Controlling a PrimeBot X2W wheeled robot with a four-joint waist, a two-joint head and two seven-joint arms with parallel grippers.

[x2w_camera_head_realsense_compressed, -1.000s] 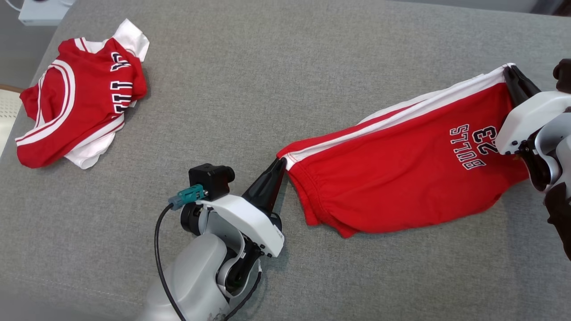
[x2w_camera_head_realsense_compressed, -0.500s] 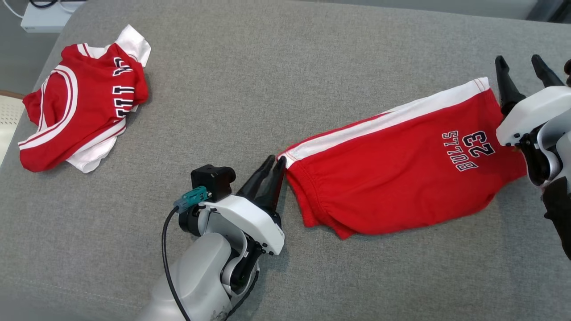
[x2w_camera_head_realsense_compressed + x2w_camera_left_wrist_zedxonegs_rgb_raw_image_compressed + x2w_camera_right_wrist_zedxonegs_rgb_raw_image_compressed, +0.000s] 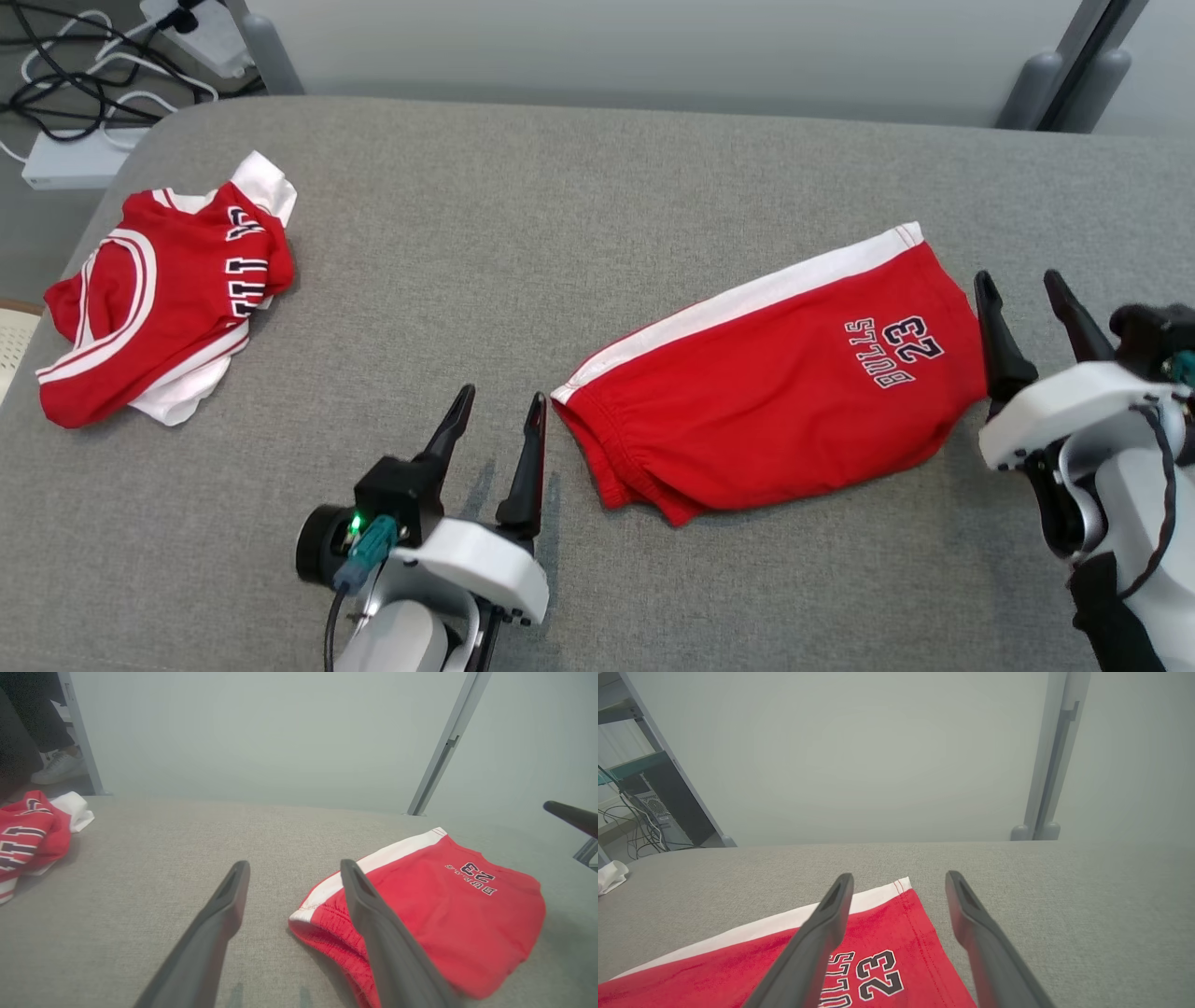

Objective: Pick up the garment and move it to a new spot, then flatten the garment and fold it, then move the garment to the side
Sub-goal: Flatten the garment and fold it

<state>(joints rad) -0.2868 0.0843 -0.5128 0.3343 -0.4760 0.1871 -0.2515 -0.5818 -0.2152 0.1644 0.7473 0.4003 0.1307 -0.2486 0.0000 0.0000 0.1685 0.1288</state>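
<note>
Nearest the robot, low on the left of the head view, the left tool [image 3: 500, 395] stands with its fingers spread wide and empty, one finger just beside the gathered end of the red shorts [image 3: 775, 392]. These lie loose on the right half of the grey bench [image 3: 560, 205], slanting away, with a white stripe along the far edge and a rumpled, doubled lip along the near one. At their other end the right tool [image 3: 1017, 276] is also wide open and holds nothing, its fingers just off the hem. The likely trouble is in the next pinch. The cloth looks to lie in layers, so a shallow grasp could catch only the top one and open the shorts crookedly. An uneven pull from the two ends could skew them or bunch the near lip further. A low finger might also snag the bench covering. The print [image 3: 892, 347] near the hem reads "BULLS 23", sideways to the head camera. Farther left lies a crumpled red and white top [image 3: 159, 289]; its dark lettering is folded and unreadable, and it could be taken for the wrong garment. Beyond the bench, cables [image 3: 84, 65] trail across the floor.
</note>
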